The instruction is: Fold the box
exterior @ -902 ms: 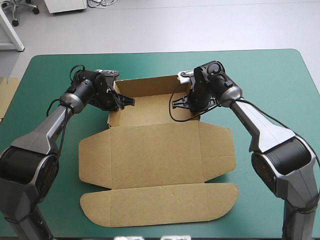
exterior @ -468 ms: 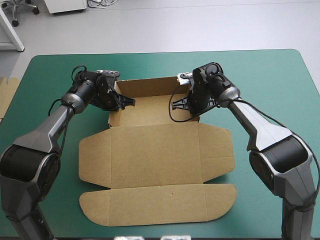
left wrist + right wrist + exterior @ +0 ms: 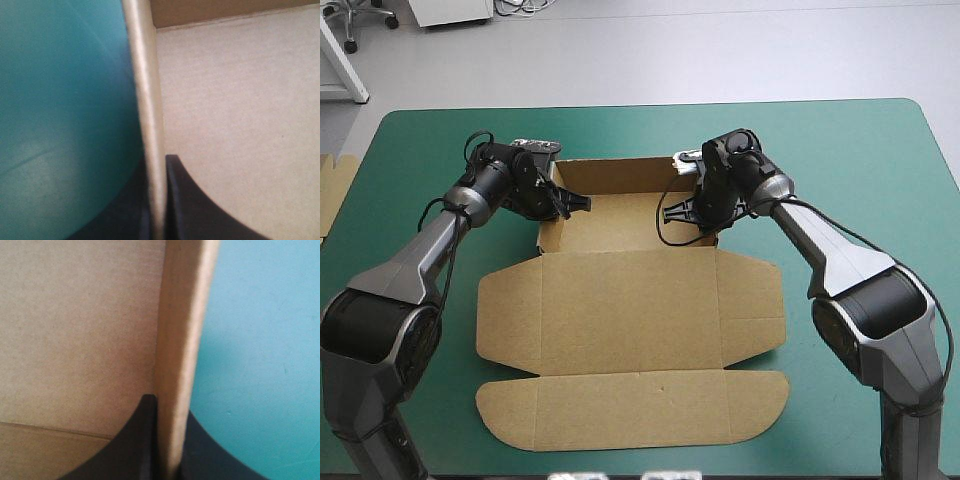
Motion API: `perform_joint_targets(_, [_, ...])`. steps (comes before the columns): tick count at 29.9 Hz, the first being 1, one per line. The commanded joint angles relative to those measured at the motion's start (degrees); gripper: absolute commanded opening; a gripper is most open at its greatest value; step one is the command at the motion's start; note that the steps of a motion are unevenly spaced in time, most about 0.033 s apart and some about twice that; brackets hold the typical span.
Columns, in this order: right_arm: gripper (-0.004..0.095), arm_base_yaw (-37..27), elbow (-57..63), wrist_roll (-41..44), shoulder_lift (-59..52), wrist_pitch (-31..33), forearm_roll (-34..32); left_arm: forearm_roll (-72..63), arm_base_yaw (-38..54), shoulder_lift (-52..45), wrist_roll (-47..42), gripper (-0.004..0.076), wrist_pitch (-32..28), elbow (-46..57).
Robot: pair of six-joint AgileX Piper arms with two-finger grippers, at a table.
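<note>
The brown box (image 3: 630,310) lies in the middle of the table, its far part raised into a tray with a back wall and two side walls, its lid panels flat toward the near edge. My left gripper (image 3: 563,204) is shut on the tray's left side wall (image 3: 145,100), one black finger (image 3: 200,210) inside the tray, the other outside over the teal-green cover. My right gripper (image 3: 692,212) is shut on the right side wall (image 3: 182,340), pinching the board edge between its fingers (image 3: 135,445).
The teal-green table (image 3: 880,160) lies bare to the right and left of the box. A piece of more brown board (image 3: 332,190) shows at the table's left edge. The flat lid reaches close to the near table edge.
The right gripper has lowered slightly at the right wall, and the flat lid has slid a little toward the left. The left gripper holds its place.
</note>
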Motion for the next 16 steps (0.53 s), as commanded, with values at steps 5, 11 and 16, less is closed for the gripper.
perform_joint_targets(5, [0.0000,0.21,-1.64,-3.20,-2.58,-0.97,1.09,-3.12,-0.51,-2.45,1.28,-0.0010,-3.60,-1.84])
perform_joint_targets(11, [0.0000,0.21,-1.64,-3.29,-2.58,-1.21,1.09,-3.12,-0.51,-2.04,1.28,-0.0010,-3.03,-1.84])
perform_joint_targets(16, [0.0000,0.21,-1.64,-3.02,-2.58,-1.90,1.09,-3.12,-0.51,-2.04,1.53,-0.0010,-2.78,-1.84])
